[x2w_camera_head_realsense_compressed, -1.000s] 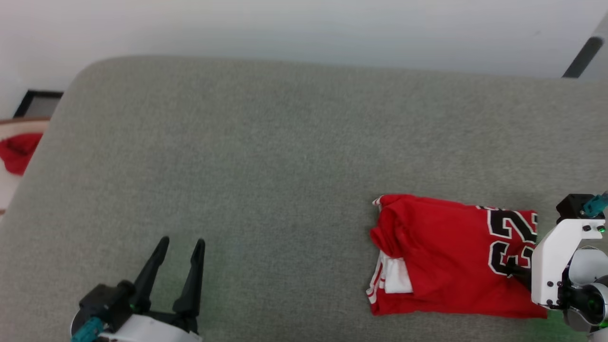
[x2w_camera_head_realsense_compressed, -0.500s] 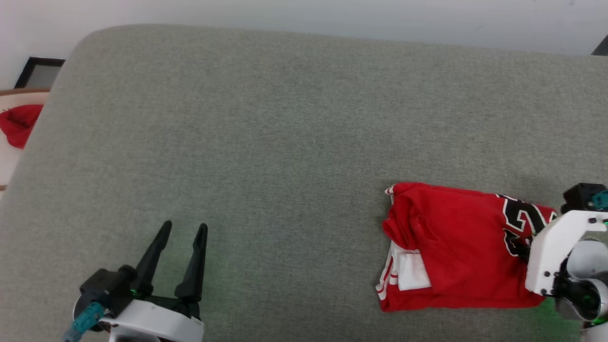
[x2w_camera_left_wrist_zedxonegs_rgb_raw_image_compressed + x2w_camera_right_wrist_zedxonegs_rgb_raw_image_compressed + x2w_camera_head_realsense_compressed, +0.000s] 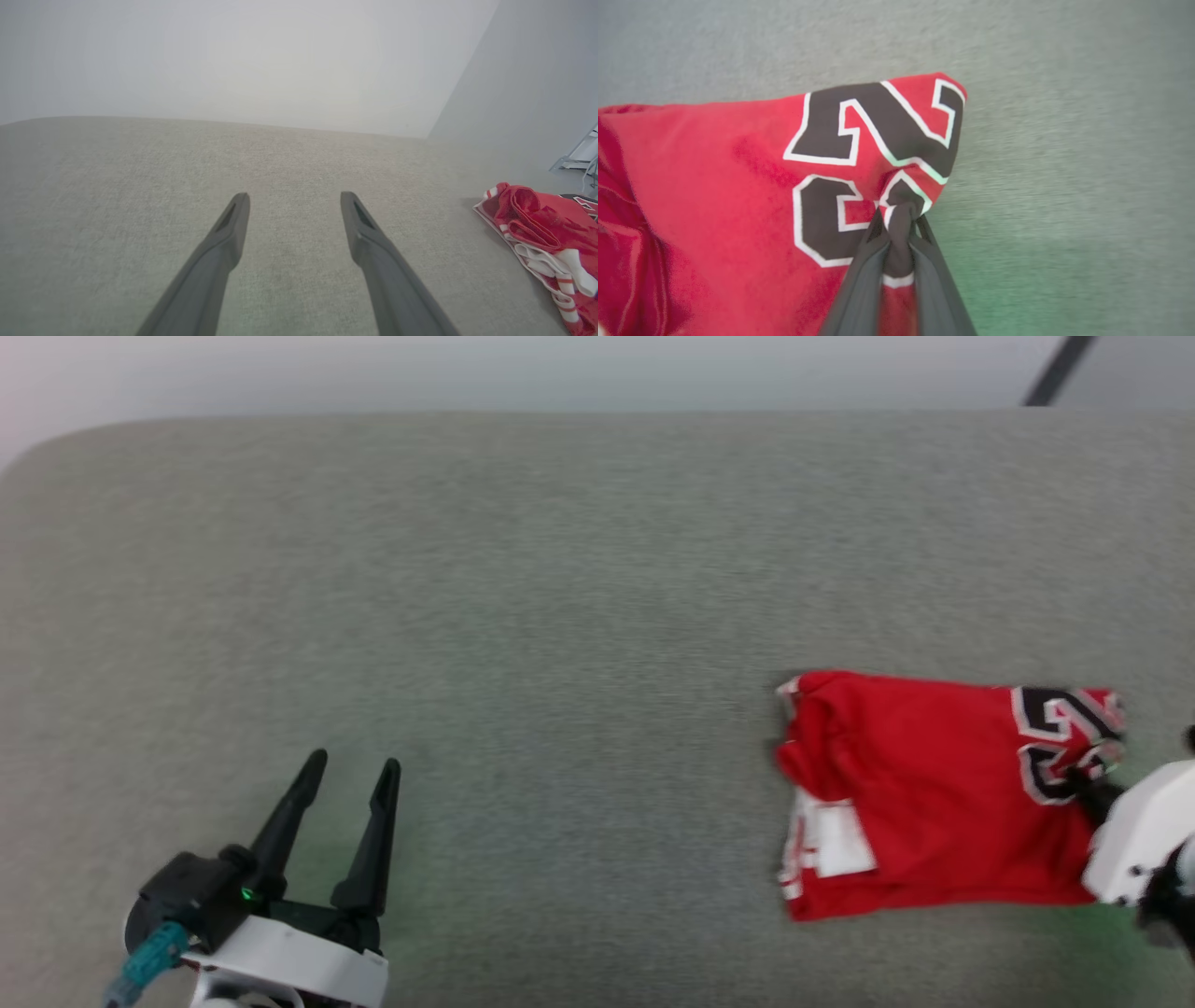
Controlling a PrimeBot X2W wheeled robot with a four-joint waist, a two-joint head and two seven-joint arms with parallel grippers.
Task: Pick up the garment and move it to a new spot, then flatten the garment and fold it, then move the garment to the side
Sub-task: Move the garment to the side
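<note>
Garment (image 3: 924,793) lies folded at the right of the grey surface (image 3: 560,616). At the far left, the left gripper (image 3: 355,761) hangs with fingers spread, grasping nothing, well apart from the cloth. At the garment's right edge, the right gripper (image 3: 900,212) is clenched on a small pinch of fabric beside the number 23. That bite looks thin. It may catch only the upper layers, so dragging sideways could pull the fold open or slip free.

The red jersey shirt with black, white-outlined numerals (image 3: 924,793) lies folded in a rough rectangle on the right of the grey fabric surface (image 3: 560,616), white striped sleeve peeking out at its left end, numbered edge bunched in the jaws of the right gripper (image 3: 899,217).
</note>
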